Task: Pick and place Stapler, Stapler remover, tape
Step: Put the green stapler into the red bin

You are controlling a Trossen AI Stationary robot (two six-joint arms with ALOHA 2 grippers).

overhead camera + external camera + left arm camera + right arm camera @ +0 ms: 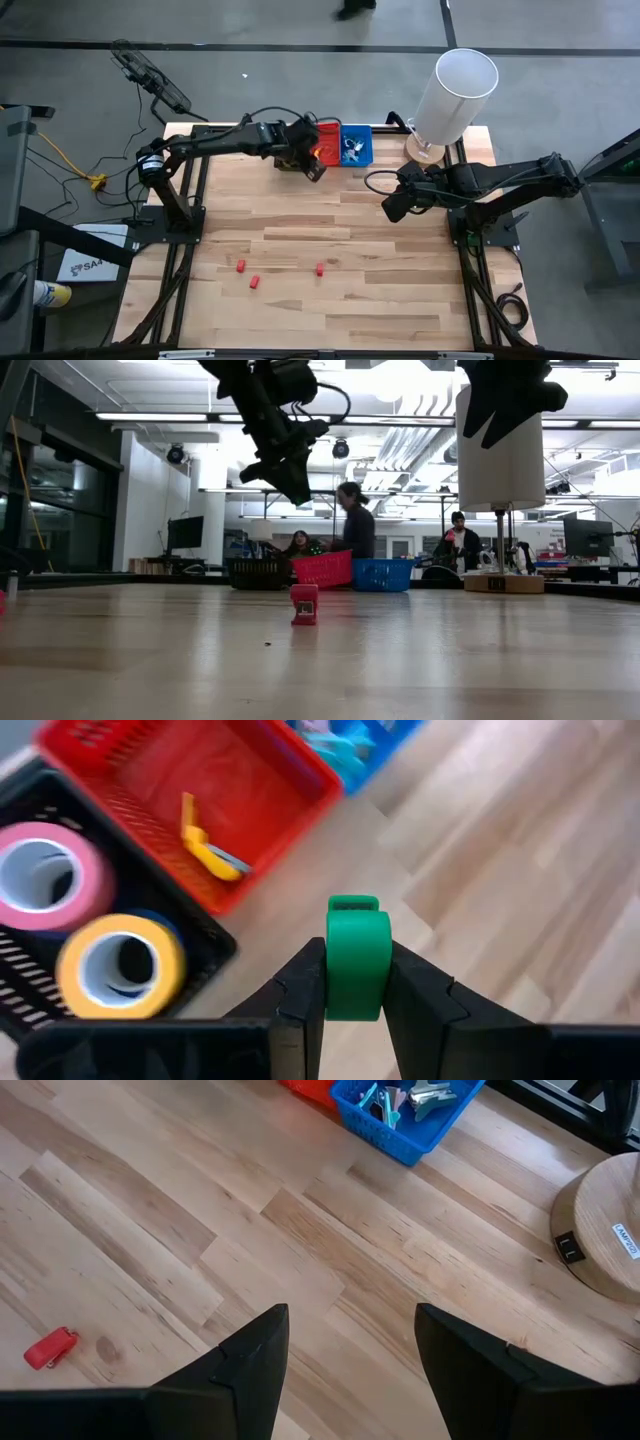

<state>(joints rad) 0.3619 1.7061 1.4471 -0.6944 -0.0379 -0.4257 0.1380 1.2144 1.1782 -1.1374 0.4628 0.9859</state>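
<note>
The left gripper [355, 985] is clenched on a small green stapler [357, 958], gripping it by its flat sides, raised above the table beside the red basket [290, 780]. That basket holds a yellow stapler remover [208, 845]. Next to it, a black basket [205, 935] holds a pink tape roll [45, 872] and a yellow tape roll [120, 965]. The right gripper [350, 1350] hangs spread and empty, in front of the blue basket [395, 1130]. Three red staplers [254, 282] lie farther from the red basket.
</note>
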